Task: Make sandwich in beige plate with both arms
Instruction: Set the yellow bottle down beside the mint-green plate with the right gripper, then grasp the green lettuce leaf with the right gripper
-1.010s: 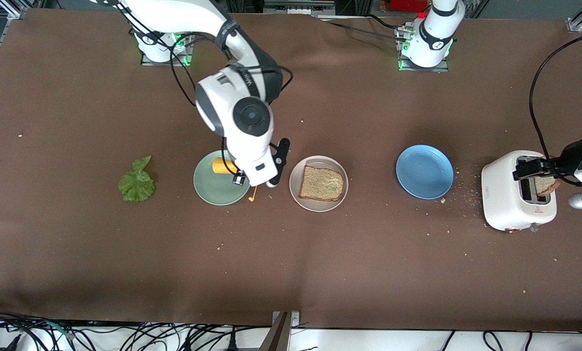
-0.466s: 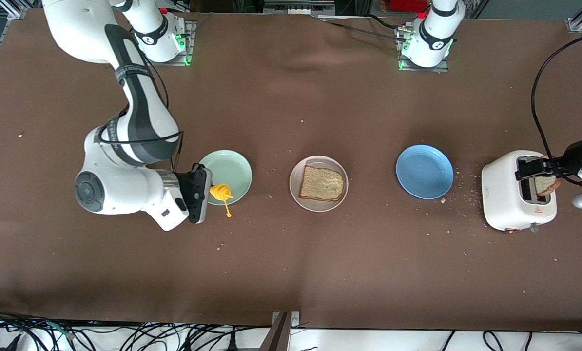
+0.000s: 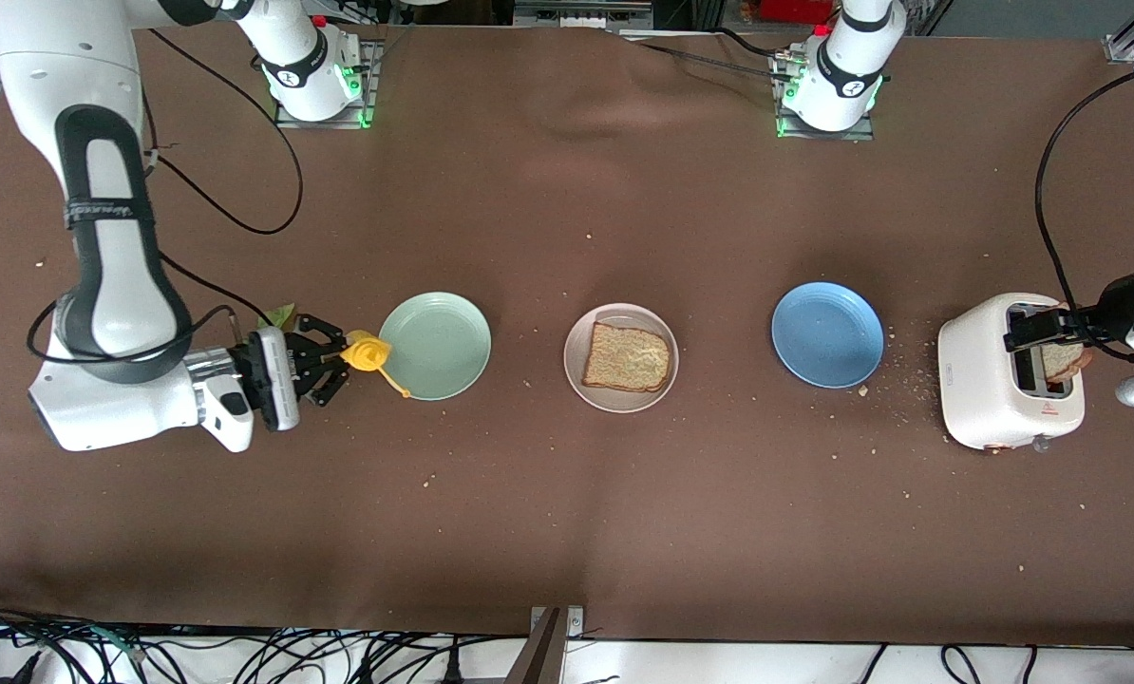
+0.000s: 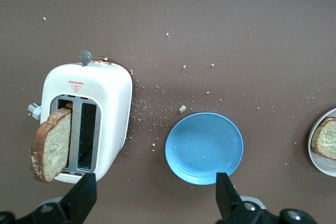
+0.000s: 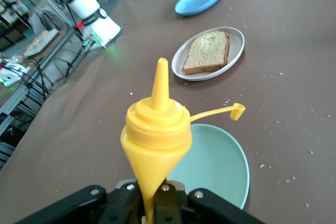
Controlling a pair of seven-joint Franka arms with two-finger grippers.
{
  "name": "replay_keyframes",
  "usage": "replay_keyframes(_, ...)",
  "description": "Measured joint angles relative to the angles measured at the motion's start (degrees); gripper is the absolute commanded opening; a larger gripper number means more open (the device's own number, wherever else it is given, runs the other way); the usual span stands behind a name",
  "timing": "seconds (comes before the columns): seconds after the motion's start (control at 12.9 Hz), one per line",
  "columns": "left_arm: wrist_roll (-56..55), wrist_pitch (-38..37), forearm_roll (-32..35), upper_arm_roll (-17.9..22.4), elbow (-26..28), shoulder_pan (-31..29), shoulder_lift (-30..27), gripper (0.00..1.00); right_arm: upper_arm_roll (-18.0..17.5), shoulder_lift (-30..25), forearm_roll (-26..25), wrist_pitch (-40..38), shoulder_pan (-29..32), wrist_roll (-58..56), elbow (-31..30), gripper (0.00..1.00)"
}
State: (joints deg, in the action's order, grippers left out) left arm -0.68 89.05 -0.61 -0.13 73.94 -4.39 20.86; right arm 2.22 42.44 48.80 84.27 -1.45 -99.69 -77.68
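We see the right gripper (image 3: 325, 366), clamped on a yellow squeeze bottle (image 3: 365, 353), beside the mint-green plate (image 3: 444, 366) at the right arm's end of the table, while the open left gripper (image 4: 152, 203) hovers over the toast slice (image 4: 51, 145) standing in the white toaster (image 4: 113, 95).

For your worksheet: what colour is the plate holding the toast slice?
Pale beige plate; clearest in the front view.

Right arm (image 3: 102, 247) descends along the nine o'clock edge, forearm level; right gripper (image 3: 325, 359) points toward three o'clock, fingers closed. Left gripper (image 4: 152, 203), at three o'clock, hangs downward with fingers (image 4: 84, 195) spread wide.
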Motion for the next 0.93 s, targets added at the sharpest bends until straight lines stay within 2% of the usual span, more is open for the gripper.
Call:
replay_keyframes(0.23, 0.0, 0.0, 0.0, 0.0, 0.0, 0.0, 0.0, 1.0, -0.1, 2.1, 1.9, -3.4, 4.4, -14.6, -4.0, 0.0)
replay_keyframes(0.54, 0.0, 0.0, 0.0, 0.1, 0.0, -0.7, 0.0, 1.0, -0.2, 6.4, 2.1, -4.9, 6.6, -30.0, -4.7, 0.0)
replay_keyframes(0.78, 0.0, 0.0, 0.0, 0.1, 0.0, -0.8, 0.0, 1.0, -0.1, 10.7, 2.3, -4.8, 8.3, -37.0, -4.8, 0.02)
replay_keyframes(0.93, 0.0, 0.0, 0.0, 0.0, 0.0, -0.8, 0.0, 1.0, -0.3, 11.3, 3.0, -5.6, 8.8, -37.8, -4.7, 0.63)
